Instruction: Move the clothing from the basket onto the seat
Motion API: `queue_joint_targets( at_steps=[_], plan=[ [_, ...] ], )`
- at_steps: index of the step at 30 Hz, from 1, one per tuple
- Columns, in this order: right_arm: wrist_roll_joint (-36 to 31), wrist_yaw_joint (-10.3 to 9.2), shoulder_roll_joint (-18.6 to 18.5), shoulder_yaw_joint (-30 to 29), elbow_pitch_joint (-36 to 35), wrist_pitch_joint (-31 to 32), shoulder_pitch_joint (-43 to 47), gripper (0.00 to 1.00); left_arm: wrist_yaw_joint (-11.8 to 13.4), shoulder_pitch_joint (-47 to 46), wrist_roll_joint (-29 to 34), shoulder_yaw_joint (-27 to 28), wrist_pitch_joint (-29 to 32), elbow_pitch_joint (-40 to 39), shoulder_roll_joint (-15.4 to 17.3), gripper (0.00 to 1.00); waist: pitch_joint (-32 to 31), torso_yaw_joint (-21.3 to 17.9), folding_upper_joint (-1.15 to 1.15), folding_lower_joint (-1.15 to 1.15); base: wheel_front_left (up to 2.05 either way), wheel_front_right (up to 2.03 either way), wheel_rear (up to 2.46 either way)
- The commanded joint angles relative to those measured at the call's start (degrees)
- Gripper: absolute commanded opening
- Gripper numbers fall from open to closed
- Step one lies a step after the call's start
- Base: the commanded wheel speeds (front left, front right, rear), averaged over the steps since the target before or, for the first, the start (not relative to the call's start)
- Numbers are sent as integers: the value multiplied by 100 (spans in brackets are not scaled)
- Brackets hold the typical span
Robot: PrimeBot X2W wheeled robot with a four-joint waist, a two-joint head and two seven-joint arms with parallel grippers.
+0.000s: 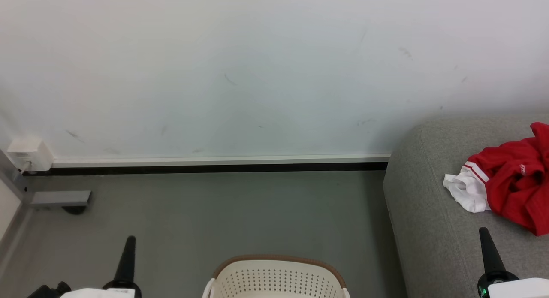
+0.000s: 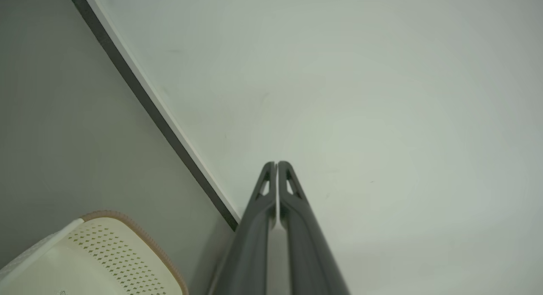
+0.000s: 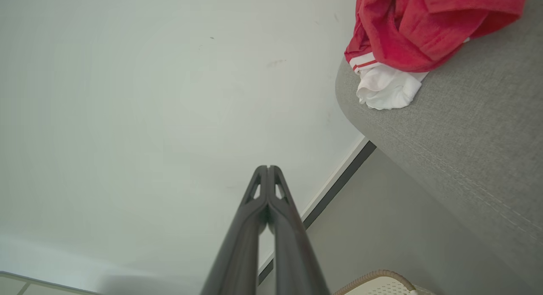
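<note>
- The left gripper [image 1: 129, 243] sits at the lower left of the head view with its two fingers pressed together and nothing between them. It is over the floor [image 1: 240, 212], beside the basket.
- The right gripper [image 1: 484, 233] is likewise clenched and empty, and hangs over the near part of the seat [image 1: 429, 229].
- The basket [image 1: 279, 260] stands on the floor between the two grippers. Its far wall and brown rim show, but its inside is hidden, so I cannot tell whether any garment remains in it.
- The clothing [image 1: 514, 178] lies bunched on the seat, ahead of the right gripper and apart from it. The white striped part faces the seat's rounded corner.
- Judgement: one placement looks finished and both arms are free. The next move calls for looking down into the basket. If fabric is left, one gripper must spread its fingers and reach in.
- Beyond everything stands the pale wall [image 1: 257, 75].
</note>
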Motion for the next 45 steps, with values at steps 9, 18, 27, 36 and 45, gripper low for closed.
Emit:
queue_joint_targets(
  at_steps=[9, 18, 27, 36, 45],
  plan=[
    [486, 1, 1, -120, -68, 137, -136, 0, -50, -143, -586, 19, 153, -85, 22, 0, 32, 7, 0, 0, 0, 0, 0],
    [879, 2, 28, -195, -87, 250, -170, 0, -64, -185, -1052, 23, 271, -101, 14, 0, 65, 14, 0, 0, 0, 0, 0],
    [1242, 2, 52, -270, -103, 360, -184, 0, -74, -220, -1490, 26, 384, -117, 8, 0, 97, 22, 0, 0, 0, 0, 0],
    [1575, 2, 75, -328, -118, 469, -198, 0, -92, -244, -1883, 28, 473, -133, 1, 0, 129, 29, 0, 0, 0, 0, 0],
    [1885, 2, 93, -393, -130, 556, -220, 0, -112, -279, -2253, 31, 579, -150, -7, 0, 162, 36, 0, 0, 0, 0, 0]
  ],
)
